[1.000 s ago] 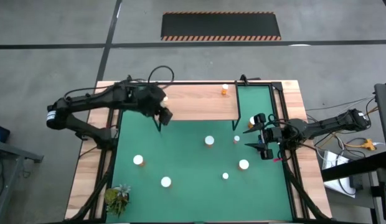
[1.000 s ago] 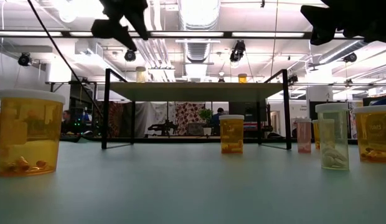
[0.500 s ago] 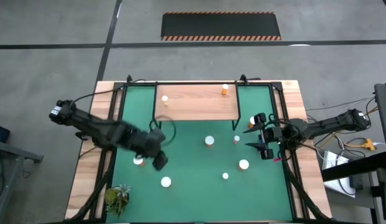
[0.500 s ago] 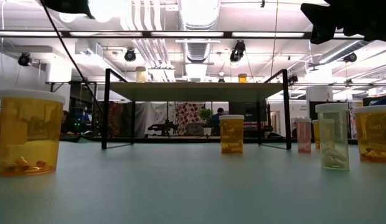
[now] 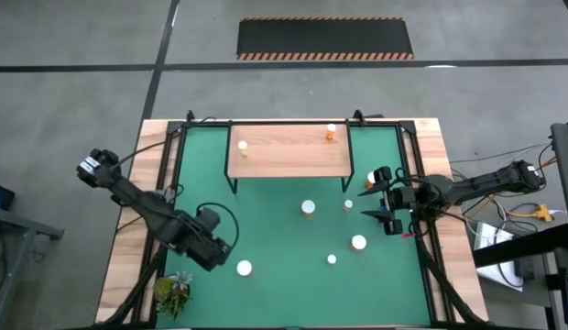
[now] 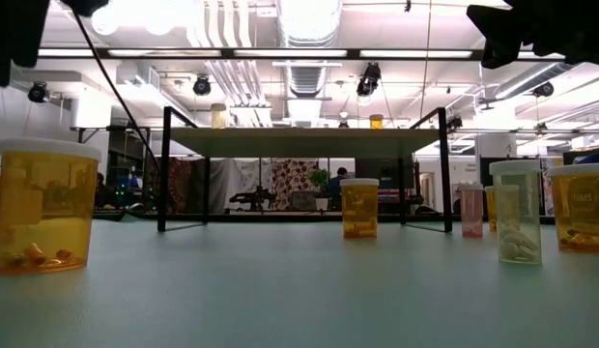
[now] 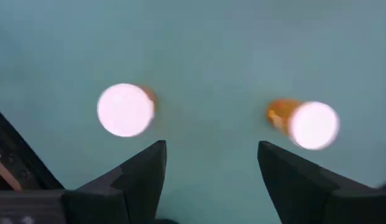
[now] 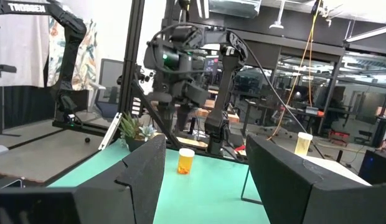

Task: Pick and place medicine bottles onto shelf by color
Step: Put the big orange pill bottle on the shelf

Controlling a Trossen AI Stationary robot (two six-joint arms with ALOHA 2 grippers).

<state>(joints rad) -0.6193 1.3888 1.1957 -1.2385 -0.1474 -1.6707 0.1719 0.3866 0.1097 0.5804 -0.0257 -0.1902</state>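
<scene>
Left tool (image 7: 208, 165), fingers spread and empty, hangs above 2 white-capped orange cylindrical medicine bottles (image 7: 125, 109) (image 7: 307, 123) near the green surface's (image 5: 275, 229) front-left corner, each upright, 1 either side. Right tool (image 5: 383, 195) waits open at the right edge. Low light-wood shelf (image 5: 289, 154) sits at the back edge.

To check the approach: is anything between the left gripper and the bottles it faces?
Nothing visible. Only bare green mat lies between the open left gripper and the white-capped bottle or the second bottle; the two stand apart.
</scene>
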